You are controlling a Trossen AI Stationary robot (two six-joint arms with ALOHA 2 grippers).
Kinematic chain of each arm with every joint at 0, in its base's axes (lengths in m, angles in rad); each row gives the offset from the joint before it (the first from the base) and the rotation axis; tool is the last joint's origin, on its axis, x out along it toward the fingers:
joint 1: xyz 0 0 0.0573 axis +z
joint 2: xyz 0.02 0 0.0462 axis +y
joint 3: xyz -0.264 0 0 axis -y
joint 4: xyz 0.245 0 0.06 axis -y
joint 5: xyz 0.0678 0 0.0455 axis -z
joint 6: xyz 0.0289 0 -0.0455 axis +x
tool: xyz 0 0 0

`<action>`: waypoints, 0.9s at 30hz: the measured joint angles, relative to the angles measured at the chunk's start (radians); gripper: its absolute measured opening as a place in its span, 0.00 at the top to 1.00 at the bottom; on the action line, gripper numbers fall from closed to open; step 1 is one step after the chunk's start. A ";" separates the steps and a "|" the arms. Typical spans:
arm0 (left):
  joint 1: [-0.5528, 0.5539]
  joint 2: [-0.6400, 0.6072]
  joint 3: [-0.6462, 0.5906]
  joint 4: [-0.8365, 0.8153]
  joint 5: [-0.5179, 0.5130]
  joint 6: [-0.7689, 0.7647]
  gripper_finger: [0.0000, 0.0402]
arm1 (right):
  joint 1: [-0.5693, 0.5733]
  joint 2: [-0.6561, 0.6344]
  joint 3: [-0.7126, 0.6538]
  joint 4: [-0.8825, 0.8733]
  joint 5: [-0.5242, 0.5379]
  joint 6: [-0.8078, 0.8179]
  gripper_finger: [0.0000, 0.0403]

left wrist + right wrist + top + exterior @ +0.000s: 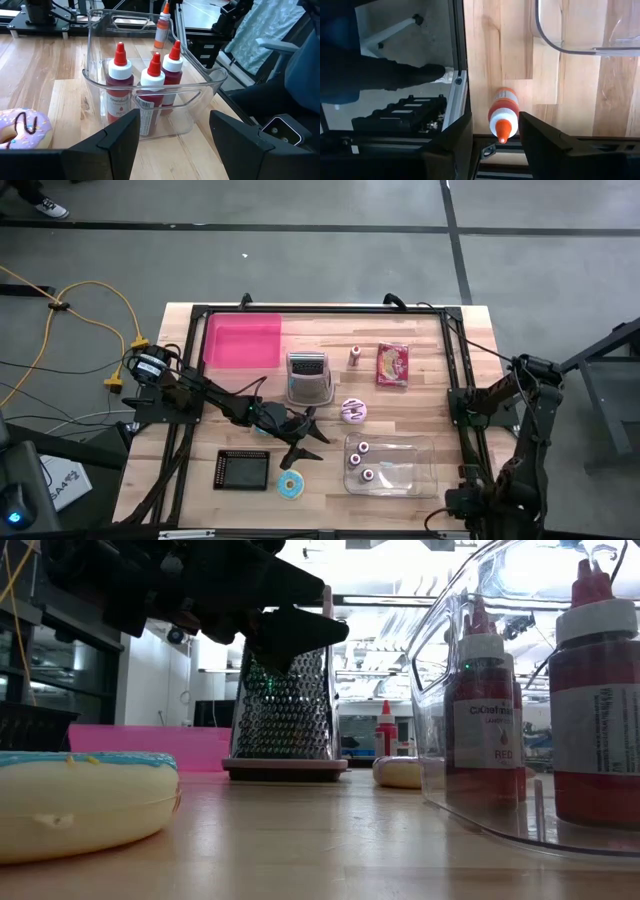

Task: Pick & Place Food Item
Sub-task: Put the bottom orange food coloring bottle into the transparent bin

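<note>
Nearest the low camera lies the blue-iced donut [85, 802] on the wooden table [330, 340], at the near edge and untouched. Just beyond it hovers the left gripper [305, 438], its fingers apart and holding nothing, pointing toward the clear bin [150, 80] with red bottles [120, 82]. At the right table edge waits the right gripper [495, 135], fingers apart, empty.

Both arms are built from dark, nearly black segments joined by rounded joints, and each is mounted on a black frame at the table's side. The left arm [215, 402] carries a white label near its base and black cables along its links, and ends in two flat, angular, matte black fingers [117, 140]. The right arm [520, 405] has the same dark casing, with broad black fingers [547, 140] that have bevelled edges.
</note>
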 joint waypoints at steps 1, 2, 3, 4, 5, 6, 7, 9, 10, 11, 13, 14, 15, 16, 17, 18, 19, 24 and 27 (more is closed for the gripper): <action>0.000 0.000 0.000 0.000 0.000 0.000 0.42 | 0.004 0.000 0.000 -0.001 0.002 0.007 0.62; 0.000 0.000 0.000 0.000 0.000 0.000 0.42 | 0.007 0.000 0.000 -0.003 0.002 0.010 0.61; 0.000 0.000 0.000 0.000 0.000 0.000 0.42 | 0.008 0.000 0.000 -0.004 0.003 0.011 0.59; 0.000 0.000 0.000 0.000 0.000 0.000 0.42 | 0.010 0.000 0.000 -0.004 0.004 0.011 0.57; 0.000 0.000 0.000 0.000 0.000 0.000 0.42 | 0.011 0.000 0.000 -0.004 0.005 0.011 0.55; 0.000 0.000 0.000 0.000 0.000 0.000 0.42 | 0.011 0.000 0.000 -0.004 0.006 0.011 0.53; 0.000 0.000 0.000 0.000 0.000 0.000 0.42 | 0.011 0.000 0.000 -0.006 0.007 0.011 0.51; 0.000 0.000 0.000 0.000 0.000 0.000 0.42 | 0.011 0.001 0.000 -0.013 0.006 0.011 0.48; 0.000 0.000 0.000 0.000 0.000 0.000 0.42 | 0.011 0.003 -0.001 -0.020 0.006 0.012 0.47; 0.000 0.000 0.000 0.000 0.000 0.000 0.42 | 0.013 0.005 -0.004 -0.022 0.006 0.013 0.46; 0.000 0.000 0.000 0.000 0.000 0.000 0.42 | 0.019 0.008 -0.012 -0.026 0.007 0.025 0.44; 0.000 0.000 0.000 0.000 0.000 0.000 0.42 | 0.023 0.008 -0.017 -0.025 0.008 0.034 0.44; 0.000 0.000 0.000 0.000 0.000 0.000 0.42 | 0.025 0.008 -0.021 -0.022 0.007 0.044 0.43; 0.000 0.000 0.000 0.000 0.000 0.000 0.42 | 0.028 0.008 -0.026 -0.019 0.007 0.056 0.42; 0.000 0.000 0.000 0.000 0.000 0.000 0.42 | 0.031 0.008 -0.028 -0.019 0.007 0.061 0.42; 0.000 0.000 0.000 0.000 0.000 0.000 0.42 | 0.035 0.010 -0.029 -0.018 0.008 0.063 0.41; 0.000 0.000 0.000 0.000 0.000 0.000 0.42 | 0.039 0.012 -0.029 -0.017 0.008 0.064 0.41; 0.000 0.000 0.000 0.000 0.000 0.000 0.42 | 0.047 0.023 -0.029 -0.015 0.011 0.064 0.38; 0.000 0.000 0.000 0.000 0.000 0.000 0.42 | 0.051 0.036 -0.029 -0.014 0.011 0.063 0.38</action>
